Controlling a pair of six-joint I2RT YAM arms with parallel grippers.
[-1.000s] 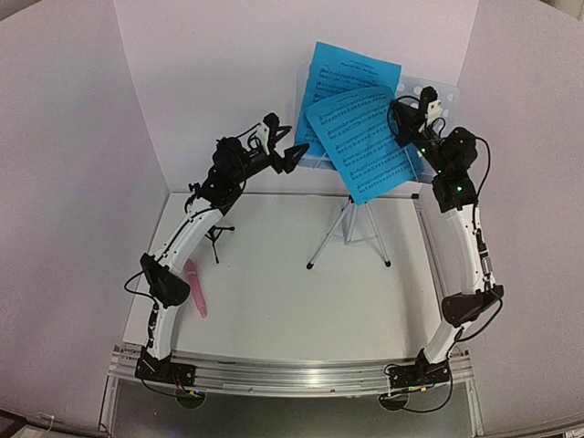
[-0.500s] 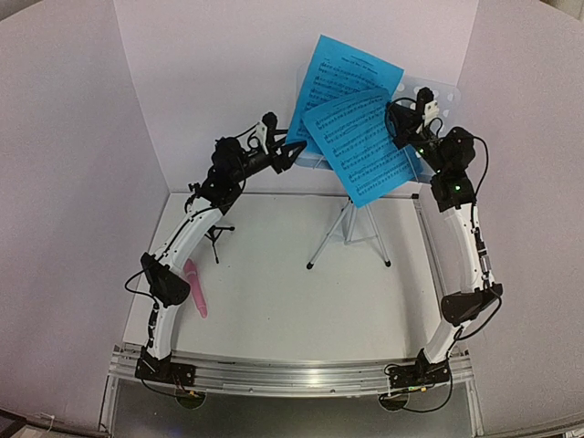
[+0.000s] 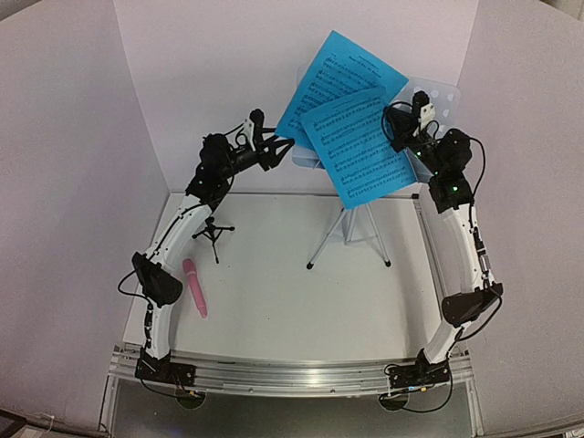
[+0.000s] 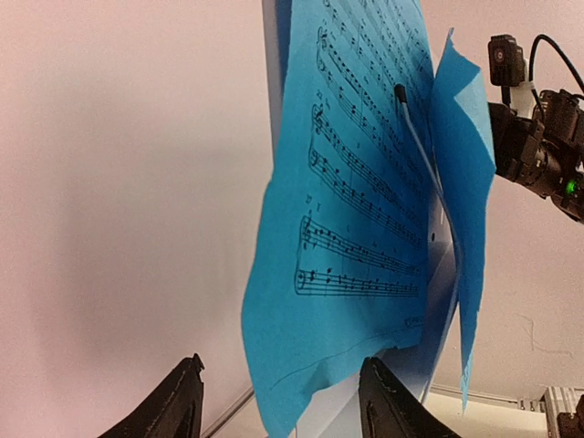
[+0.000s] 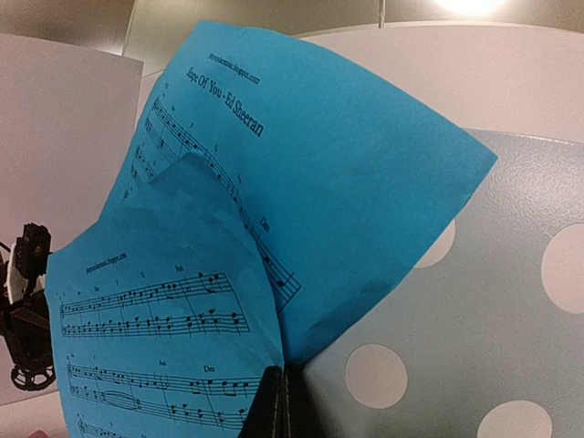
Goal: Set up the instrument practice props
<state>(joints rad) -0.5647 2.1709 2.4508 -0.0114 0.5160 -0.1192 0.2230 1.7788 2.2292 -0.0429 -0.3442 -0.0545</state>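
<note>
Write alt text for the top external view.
Two robot arms reach up to a pale blue music stand holding two overlapping blue sheet-music pages: left hand at the back page, right hand at the front page. A pink microphone and black tripod holder sit on the table.

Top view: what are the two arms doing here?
Both arms work at the pale blue perforated music stand. The right gripper pinches the front blue sheet-music page; the left gripper is open at the lower corner of the back blue sheet-music page. The pink stick microphone lies on the table, apart from the small black tripod holder.
</note>
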